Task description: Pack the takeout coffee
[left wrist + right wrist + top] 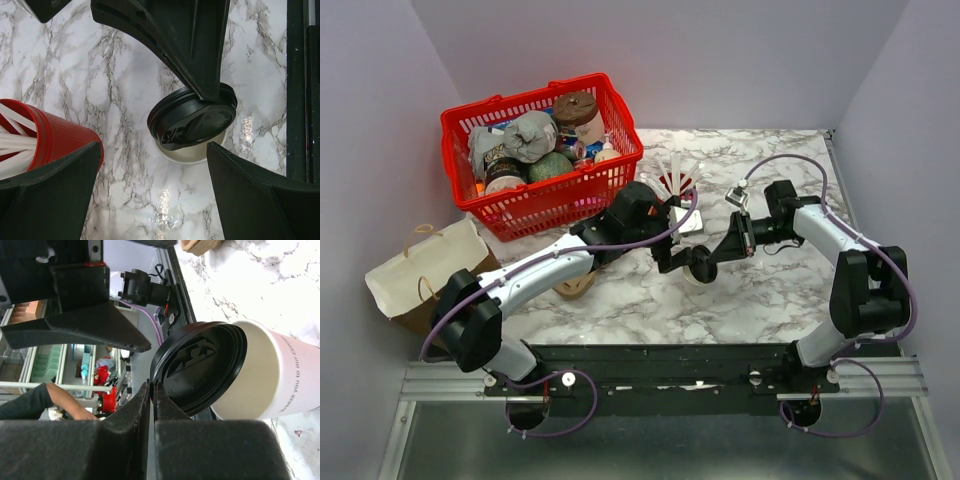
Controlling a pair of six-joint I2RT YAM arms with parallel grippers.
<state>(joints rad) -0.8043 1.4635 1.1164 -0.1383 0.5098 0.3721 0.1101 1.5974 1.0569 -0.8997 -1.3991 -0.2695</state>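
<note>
- Takeout coffee (270, 375): cream cup with a black lid, on the marble counter (770, 290) between both arms. Grey print partly reads "you to our"; the lid embossing is illegible.
- Left end effector (152, 147): fingers wide apart, flanking the cup.
- Right end effector (152, 385): fingers nearly together, tips at the lid rim; whether they pinch it cannot be told.

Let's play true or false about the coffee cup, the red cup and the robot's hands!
1. The coffee cup has a black lid. True.
2. The coffee cup is inside the red basket. False: it sits out on the marble table.
3. The left hand is wide open. True.
4. The red cup is empty. False: white cutlery sticks out of it.
</note>
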